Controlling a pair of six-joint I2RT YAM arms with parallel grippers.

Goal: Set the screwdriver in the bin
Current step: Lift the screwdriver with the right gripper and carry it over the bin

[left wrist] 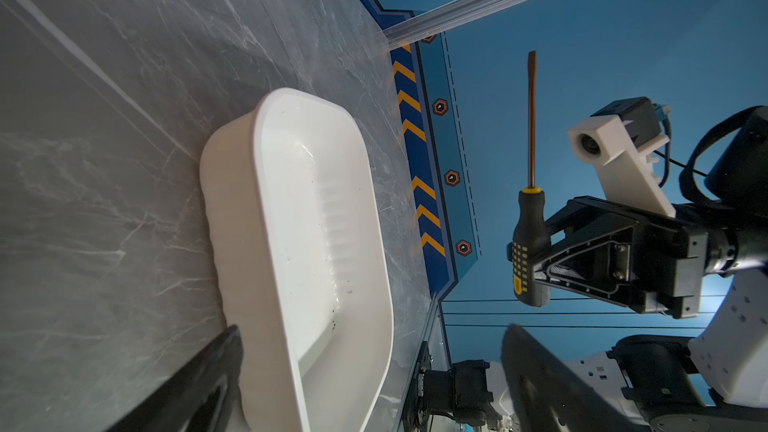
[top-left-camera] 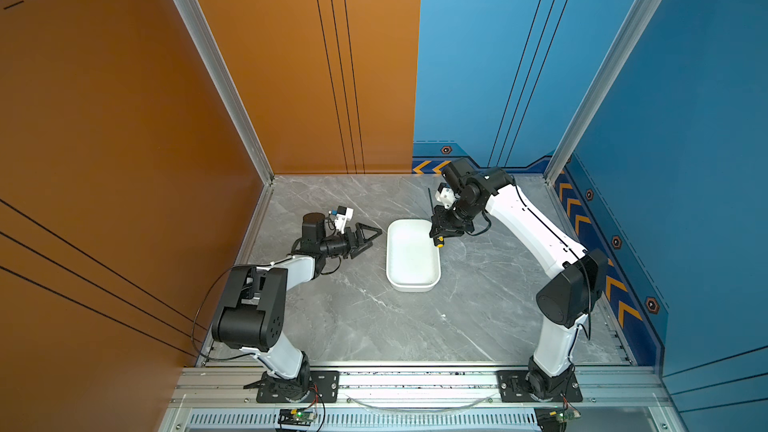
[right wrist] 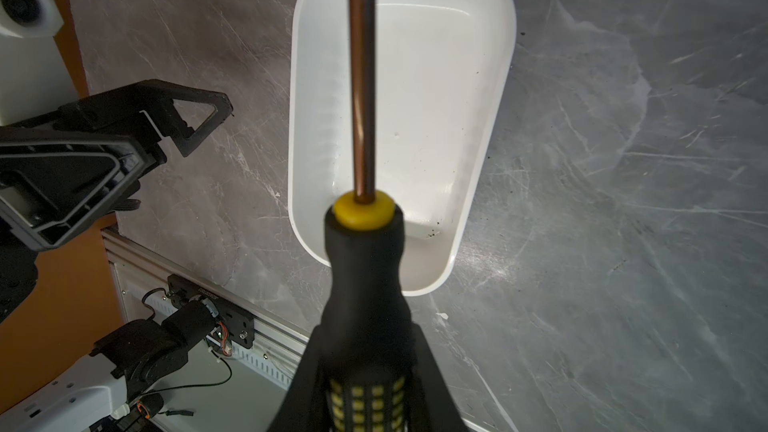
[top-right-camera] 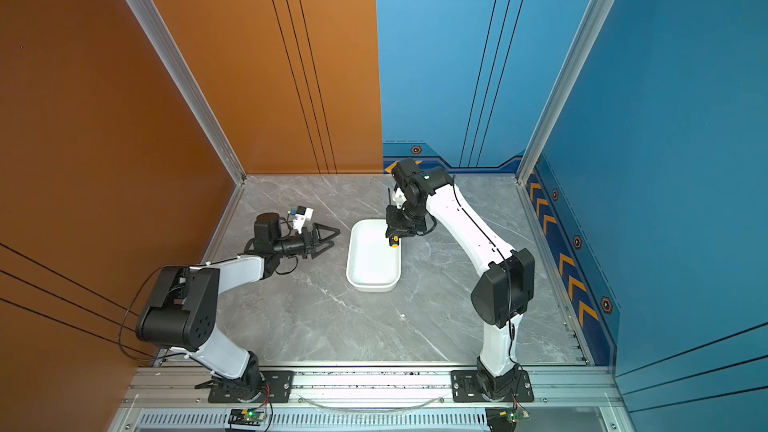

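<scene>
The right end effector (top-left-camera: 439, 234) is clamped on the screwdriver (left wrist: 528, 226), its fingers (left wrist: 582, 251) pressed to either side of the black handle where the yellow marks sit. The tool is off the table (top-left-camera: 478, 309) and touches nothing but those fingers. In both top views it hangs over the right-hand rim of the bin (top-left-camera: 413, 286), near the bin's far end. Its yellow-orange end cap (top-right-camera: 392, 242) shows against the white plastic, and the thin dark shaft points toward the back wall. The left wrist view shows the flat blade tip against the blue panel, well clear of the bin's wall (left wrist: 224, 222).

Seen from the right wrist, the shaft runs lengthwise across the bin's interior (right wrist: 436, 118). The interior holds only a few dark specks in one corner, and the screwdriver is not in it.

The left end effector (top-left-camera: 375, 238) sits just to the left of the bin, aimed at it, with its jaws spread apart and nothing between them. Its two triangular fingers (right wrist: 199, 112) show plainly from the right wrist. The bin rests flat on the grey marbled table between the two arms.
</scene>
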